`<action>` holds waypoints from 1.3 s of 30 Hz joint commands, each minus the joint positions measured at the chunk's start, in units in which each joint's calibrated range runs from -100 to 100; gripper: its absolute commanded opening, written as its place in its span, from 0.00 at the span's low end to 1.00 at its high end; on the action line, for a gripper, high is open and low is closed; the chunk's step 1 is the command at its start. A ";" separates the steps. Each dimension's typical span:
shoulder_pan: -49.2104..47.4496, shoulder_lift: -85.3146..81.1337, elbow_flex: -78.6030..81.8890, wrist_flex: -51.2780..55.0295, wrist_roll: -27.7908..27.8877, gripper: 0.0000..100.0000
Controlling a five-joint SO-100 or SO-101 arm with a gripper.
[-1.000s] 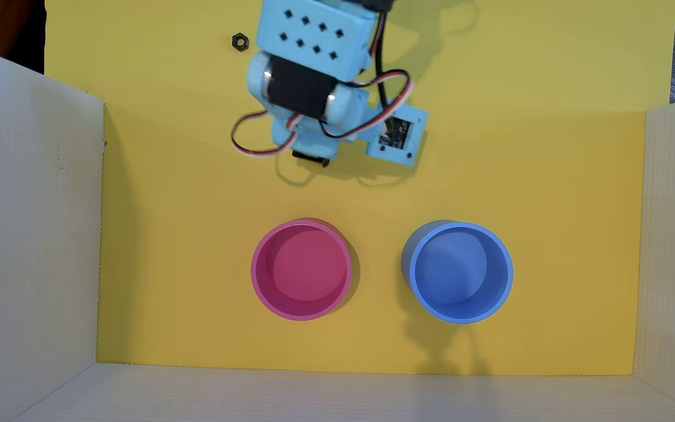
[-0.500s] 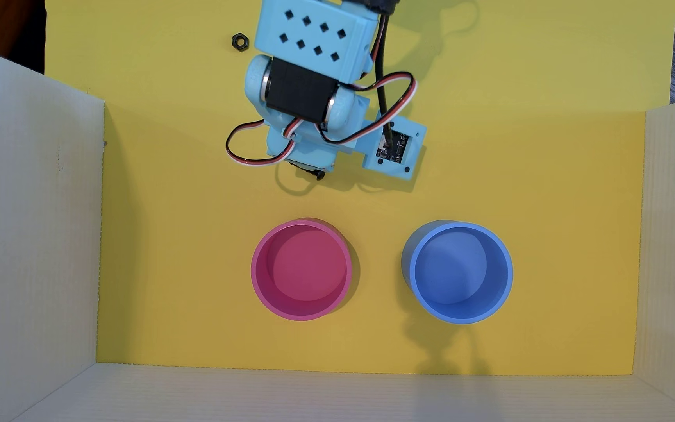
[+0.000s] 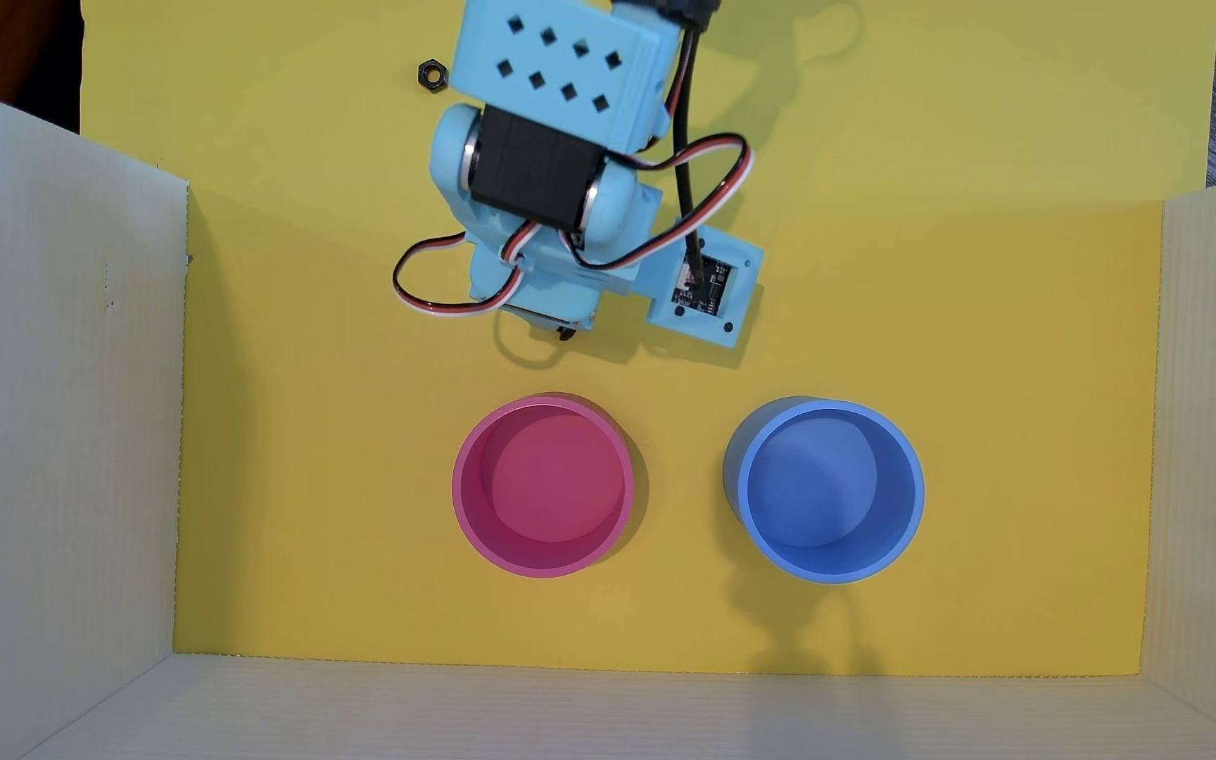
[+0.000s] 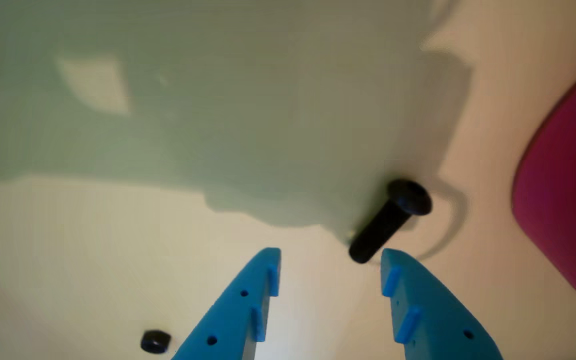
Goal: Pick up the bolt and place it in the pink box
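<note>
In the wrist view the black bolt (image 4: 390, 220) lies on the pale mat, its rounded head pointing away from me. Its shaft end sits just ahead of the right fingertip. My blue gripper (image 4: 330, 255) is open, with nothing between its fingers. The pink box (image 4: 568, 210) fills the right edge of that view. From overhead, the arm hides most of the gripper (image 3: 550, 321), and only a black tip of the bolt (image 3: 565, 334) shows under it. The pink box (image 3: 465, 504) stands upright and empty further down the picture.
A black hexagonal nut (image 3: 432, 76) lies beside the arm at the top and shows again as the nut (image 4: 155, 341) at the wrist view's bottom. A blue cup (image 3: 919, 489) stands right of the pink one. Cardboard walls (image 3: 49, 438) enclose the yellow mat (image 3: 312, 438).
The arm has slid down the overhead picture toward the cups. The bolt's visible part has shifted the same way, and far less of it shows now.
</note>
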 commanded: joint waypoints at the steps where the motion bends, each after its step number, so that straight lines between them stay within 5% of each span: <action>1: 0.36 -0.36 -2.22 -0.41 -0.20 0.15; 34: 0.43 8.90 -3.03 -2.72 -0.61 0.14; 39: 0.51 9.74 -3.03 -3.32 -0.61 0.01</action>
